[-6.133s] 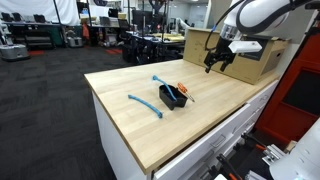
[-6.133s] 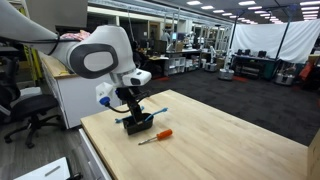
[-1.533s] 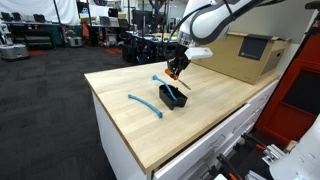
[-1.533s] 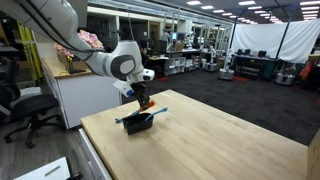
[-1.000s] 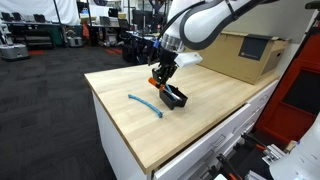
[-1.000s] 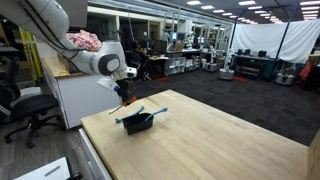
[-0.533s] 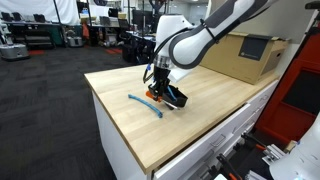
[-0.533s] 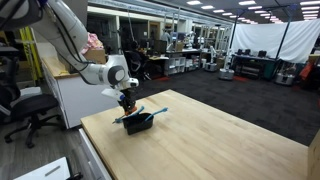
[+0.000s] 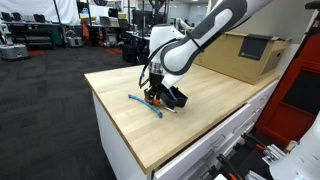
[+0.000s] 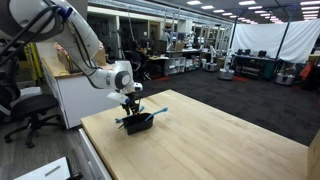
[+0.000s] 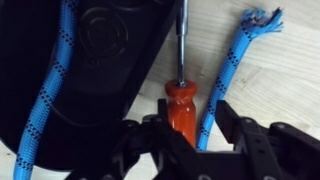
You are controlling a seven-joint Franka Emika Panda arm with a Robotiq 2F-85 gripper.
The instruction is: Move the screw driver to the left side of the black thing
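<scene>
In the wrist view the screw driver (image 11: pixel 181 108) lies on the wooden table, with its orange-red handle between my fingers and its thin shaft pointing away. It rests just beside the wall of the black thing (image 11: pixel 90 60), a small open box. My gripper (image 11: pixel 185 135) is open. Its jaws stand apart around the handle, with a gap on the side of a blue strip (image 11: pixel 235 70). In both exterior views the gripper (image 9: pixel 153 96) (image 10: pixel 130 106) is low at the table, right next to the black thing (image 9: pixel 176 98) (image 10: pixel 138 122).
One blue strip (image 11: pixel 50 85) lies across the black box and shows in an exterior view (image 10: pixel 152 112). Another blue strip (image 9: pixel 143 103) lies on the table close to the gripper. A large cardboard box (image 9: pixel 245 55) stands at the table's far corner. The table edge (image 9: pixel 120 125) is near.
The arm has come down beside the black box with the screw driver, and the jaws, shut on the handle before, now stand apart.
</scene>
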